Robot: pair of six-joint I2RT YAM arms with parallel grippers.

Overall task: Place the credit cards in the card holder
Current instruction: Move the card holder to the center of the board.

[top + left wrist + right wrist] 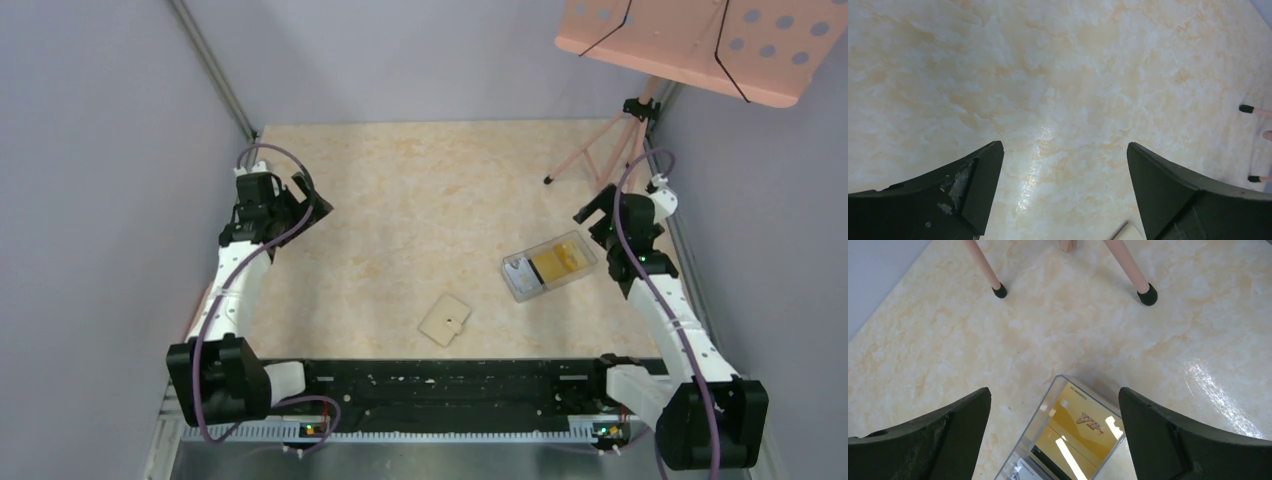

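From above, the card holder (445, 320) lies closed on the marbled tabletop (400, 200), near its front edge and roughly midway between the two arms, its snap dot showing. Well to its right sits a clear plastic box (525, 285), set at an angle, with the golden-yellow credit cards (557, 260) lying flat inside it; none is in the card holder. The left hand (312, 195) hovers over the far-left part of the tabletop, well apart from both. The right hand (592, 222) hangs just beside the box's right end. Only this view takes in the pink perforated panel (700, 40) at the far-right corner.

The right wrist view adds what the overhead cannot: that hand's fingers (923, 440) spread wide with nothing between them, a corner of the box below the gap, and a "VIP" mark on the top card. Two black-tipped tripod feet (1148, 295) stand beyond. The left wrist view shows its own fingers equally wide and empty over bare tabletop, plus a pale beige corner at the bottom edge, too little to identify
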